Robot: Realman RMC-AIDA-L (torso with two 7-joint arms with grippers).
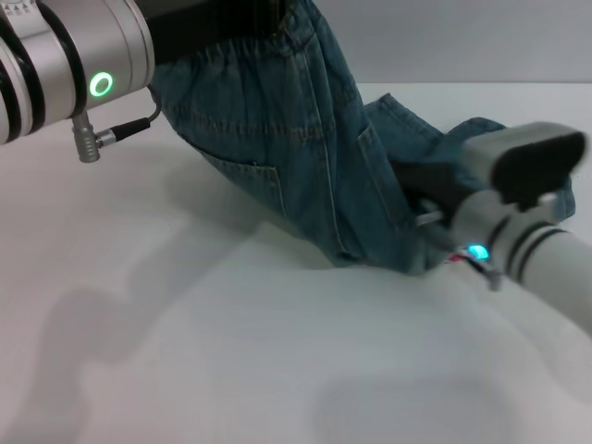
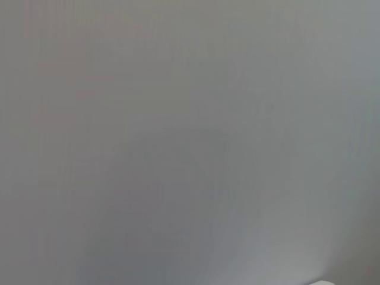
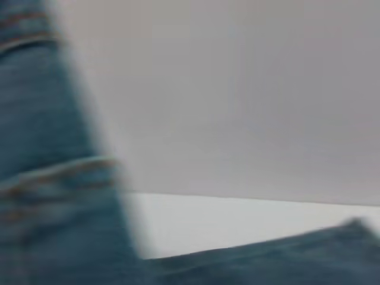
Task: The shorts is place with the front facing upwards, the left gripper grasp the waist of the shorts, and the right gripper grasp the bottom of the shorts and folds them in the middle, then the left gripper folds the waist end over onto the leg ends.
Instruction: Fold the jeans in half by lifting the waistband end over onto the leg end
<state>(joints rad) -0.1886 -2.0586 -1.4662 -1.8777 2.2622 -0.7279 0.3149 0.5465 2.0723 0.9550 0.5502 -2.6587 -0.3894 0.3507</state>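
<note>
The shorts (image 1: 305,148) hang in the air over the white table (image 1: 231,351), stretched between the two arms — their gathered waistband (image 1: 236,46) is up at the far left, and the denim slopes down to the right until its lowest fold touches the table near the middle right of the head view. A back pocket with stitched edges shows on the hanging cloth, and a further flap of denim lies behind it toward the far right. The left gripper (image 1: 217,23) is at the top left of the head view, at the end of a silver arm with black rings and a green light; only its dark body shows against the waistband, and although the waistband hangs from it, I cannot tell how its fingers stand. The right gripper (image 1: 421,199) comes in low from the right on a pale grey arm with a blue light, its black front end buried in the denim near the lower part of the shorts — whether it pinches the cloth cannot be told either. The right wrist view shows blurred denim close by, with a stitched seam, and a strip of table beyond it. The left wrist view shows only a plain grey surface.
</note>
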